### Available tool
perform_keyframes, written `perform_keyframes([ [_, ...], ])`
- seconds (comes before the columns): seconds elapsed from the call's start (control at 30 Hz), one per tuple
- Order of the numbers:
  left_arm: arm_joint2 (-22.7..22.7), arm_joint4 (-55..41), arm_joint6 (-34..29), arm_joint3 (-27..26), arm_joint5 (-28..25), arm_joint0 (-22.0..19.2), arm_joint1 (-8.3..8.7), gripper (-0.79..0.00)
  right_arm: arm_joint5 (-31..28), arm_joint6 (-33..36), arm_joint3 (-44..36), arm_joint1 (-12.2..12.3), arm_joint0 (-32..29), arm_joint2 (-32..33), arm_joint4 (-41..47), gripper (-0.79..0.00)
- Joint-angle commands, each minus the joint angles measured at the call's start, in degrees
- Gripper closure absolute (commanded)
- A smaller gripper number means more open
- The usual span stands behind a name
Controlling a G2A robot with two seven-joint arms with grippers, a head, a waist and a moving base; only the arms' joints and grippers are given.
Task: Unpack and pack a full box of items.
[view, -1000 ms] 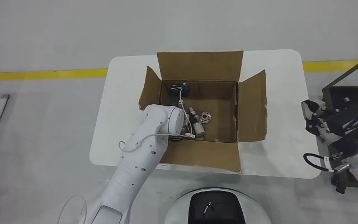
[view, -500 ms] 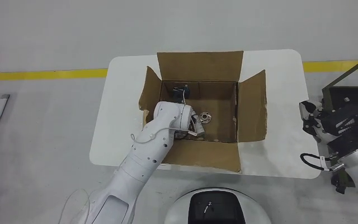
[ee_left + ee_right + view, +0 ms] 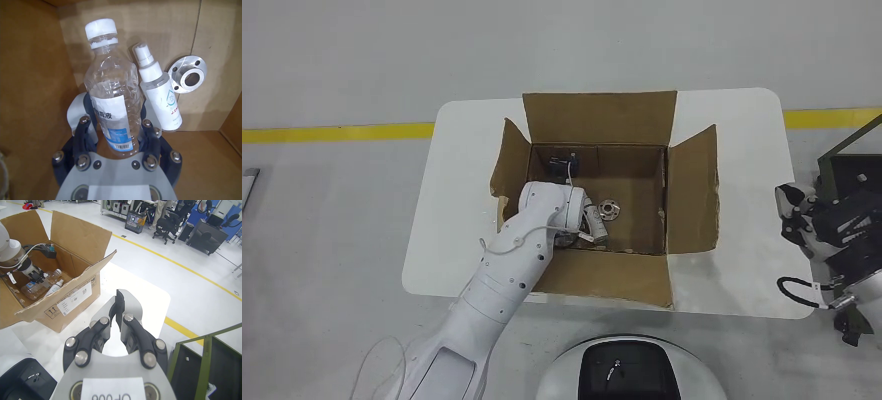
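Note:
An open cardboard box (image 3: 597,120) stands on the white table (image 3: 467,200). On the box floor lies a clear water bottle (image 3: 113,85) with a white cap. My left gripper (image 3: 115,106) reaches down into the box, its fingers closing on both sides of the bottle's lower body. A white spray bottle (image 3: 164,98) rests against the bottle, and a metal flange (image 3: 187,74) lies just past it. From the right wrist view, the left gripper (image 3: 40,278) sits over the bottle (image 3: 30,291). My right gripper (image 3: 118,306) hangs shut and empty off the table's right end (image 3: 794,210).
The box's four flaps stand open; the right flap (image 3: 56,294) leans toward the right arm. A green-framed dark rack (image 3: 208,361) stands close beside the right gripper. Bare table lies left and right of the box.
The left arm swung further into the box and lowered its gripper around the water bottle. The right gripper stayed almost in place.

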Motion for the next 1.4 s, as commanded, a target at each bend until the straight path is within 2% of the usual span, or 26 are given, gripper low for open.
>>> perform_keyframes([
  [0.0, -0.1, 0.4, -0.1, 0.4, -0.3, 0.2, -0.10, -0.613, -0.1, 0.1, 0.0, -0.1, 0.0, -0.1, -0.2, 0.000],
  [0.17, -0.1, 0.7, 0.0, 1.5, -0.8, 0.4, -0.52, -0.613, -0.4, 0.2, 0.1, -0.2, 0.2, -0.1, 0.0, 0.000],
  [0.23, -0.1, 0.7, 0.0, 1.9, -0.9, 0.3, -0.68, -0.591, -0.6, 0.2, 0.2, -0.3, 0.3, -0.1, 1.0, 0.000],
  [0.3, -0.2, 0.8, 0.0, 2.4, -1.2, 0.2, -0.87, -0.526, -0.8, 0.0, 0.4, -0.4, 0.6, 0.0, 3.9, 0.000],
  [0.33, -0.2, 0.8, 0.1, 2.8, -1.3, 0.1, -0.99, -0.434, -1.0, 0.4, 0.6, -0.4, 0.9, 0.2, 5.9, -0.015],
  [0.37, -0.3, 0.9, 0.1, 3.1, -1.3, 0.1, -1.08, -0.336, -1.0, 0.5, 0.6, -0.5, 1.1, 0.2, 8.4, -0.175],
  [0.4, -0.3, 0.9, 0.2, 3.3, -1.4, 0.0, -1.17, -0.246, -1.2, 0.8, 0.7, -0.5, 1.5, 0.4, 10.8, -0.243],
  [0.43, -0.3, 0.9, 0.3, 3.5, -1.4, 0.0, -1.23, -0.086, -1.4, 1.2, 0.8, -0.5, 1.9, 0.6, 12.2, -0.246],
  [0.47, -0.4, 1.0, 0.4, 3.7, -1.4, -0.1, -1.35, 0.000, -1.8, 2.2, 0.8, -0.5, 2.5, 0.8, 15.5, -0.259],
  [0.67, -0.9, 1.4, 0.5, 4.0, -1.5, -0.3, -1.78, 0.000, -1.8, 11.2, 1.7, -0.3, 6.7, -1.0, 28.7, -0.369],
  [0.7, -1.1, 1.5, 0.5, 3.9, -1.4, -0.3, -1.81, 0.000, -1.0, 12.3, 2.0, -0.3, 7.6, -1.6, 29.9, -0.474],
  [0.77, -1.5, 1.7, 0.5, 3.3, -1.4, -0.3, -1.86, 0.000, 0.0, 14.5, 2.1, -0.2, 9.5, -3.0, 30.2, -0.529],
  [0.83, -1.9, 1.9, 0.2, 2.5, -1.3, 0.0, -1.85, 0.000, 0.9, 15.9, 2.9, -0.1, 11.1, -4.8, 30.1, -0.637],
  [0.87, -2.1, 2.1, 0.0, 1.9, -1.3, 0.1, -1.83, 0.000, 1.4, 16.6, 3.4, -0.1, 11.9, -5.7, 30.4, -0.643],
  [1.07, -3.6, 3.8, -1.9, -3.0, -2.1, 1.5, -1.50, 0.000, 3.0, 20.0, 6.3, -0.1, 16.5, -11.3, 29.4, -0.582],
  [1.17, -4.7, 4.7, -3.1, -6.6, -2.7, 2.4, -1.20, 0.000, 3.7, 20.7, 7.3, -0.1, 17.9, -13.2, 28.5, -0.480],
  [1.2, -5.2, 5.0, -3.6, -7.9, -2.9, 2.8, -1.07, 0.000, 3.9, 20.8, 7.7, -0.2, 18.2, -13.6, 28.3, -0.379],
  [1.23, -5.5, 5.2, -3.9, -8.8, -3.0, 3.1, -0.99, 0.000, 4.0, 20.7, 8.0, -0.2, 18.4, -13.9, 28.2, -0.351],
  [1.27, -6.3, 5.4, -4.5, -10.8, -3.2, 3.6, -0.81, 0.000, 4.3, 20.7, 8.5, -0.2, 18.5, -14.3, 27.9, -0.280],
  [1.33, -7.3, 5.6, -5.2, -13.3, -3.7, 4.3, -0.59, 0.000, 4.5, 20.6, 8.9, -0.2, 18.6, -14.6, 27.7, -0.111],
  [1.37, -8.2, 5.3, -5.8, -15.3, -3.9, 4.8, -0.42, 0.000, 4.6, 20.4, 9.2, -0.2, 18.6, -14.7, 27.6, 0.000],
])
